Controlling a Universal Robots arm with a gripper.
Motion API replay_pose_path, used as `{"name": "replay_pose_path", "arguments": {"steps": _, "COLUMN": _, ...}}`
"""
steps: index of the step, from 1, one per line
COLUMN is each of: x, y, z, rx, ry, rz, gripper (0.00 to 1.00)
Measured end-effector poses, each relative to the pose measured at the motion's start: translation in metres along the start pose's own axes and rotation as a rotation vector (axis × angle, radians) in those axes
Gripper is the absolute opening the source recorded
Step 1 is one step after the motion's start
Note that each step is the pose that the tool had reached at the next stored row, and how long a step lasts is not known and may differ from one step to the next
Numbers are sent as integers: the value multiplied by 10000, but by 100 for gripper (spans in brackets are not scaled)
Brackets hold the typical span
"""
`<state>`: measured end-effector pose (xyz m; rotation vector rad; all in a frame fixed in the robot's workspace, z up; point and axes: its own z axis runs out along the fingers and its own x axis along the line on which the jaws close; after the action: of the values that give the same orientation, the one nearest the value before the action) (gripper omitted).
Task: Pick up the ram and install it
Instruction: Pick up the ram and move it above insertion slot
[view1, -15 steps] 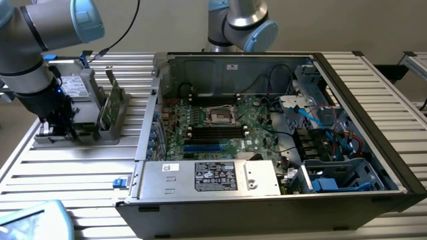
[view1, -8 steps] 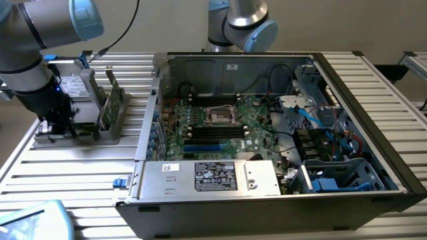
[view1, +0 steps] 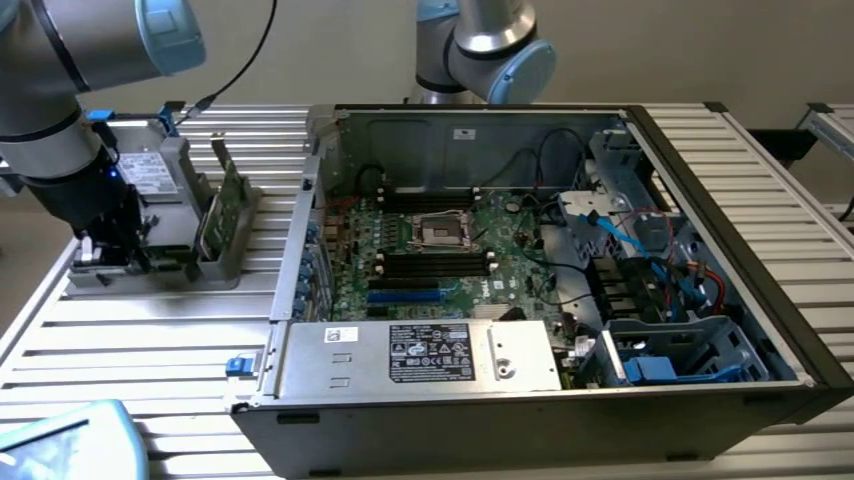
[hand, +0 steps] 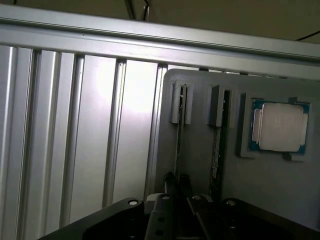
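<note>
The ram (hand: 180, 131) is a thin green stick seen edge-on, standing in a slot of the grey holder (hand: 265, 185). My gripper (hand: 177, 181) sits at its near end, with a dark fingertip pressed close on each side of the stick. In the exterior view my gripper (view1: 114, 252) reaches down into the holder (view1: 200, 275) at the exterior view's left, beside the open computer case (view1: 727, 190). The black memory slots (view1: 434, 262) lie on the motherboard (view1: 514, 285) inside the case.
A second green stick (hand: 216, 150) stands in the neighbouring slot, and a square silver processor (hand: 280, 126) lies beyond it. Tall green boards (view1: 230, 205) and a grey labelled drive (view1: 150, 170) stand in the holder. Another arm's base (view1: 481, 50) rises behind the case.
</note>
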<state>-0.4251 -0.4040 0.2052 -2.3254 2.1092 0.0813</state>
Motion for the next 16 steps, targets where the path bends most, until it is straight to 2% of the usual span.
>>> {"name": "replay_pose_path", "arguments": {"steps": 16, "x": -3, "y": 3, "z": -75, "rx": -1, "ry": 0, "rz": 0, "gripper": 14}}
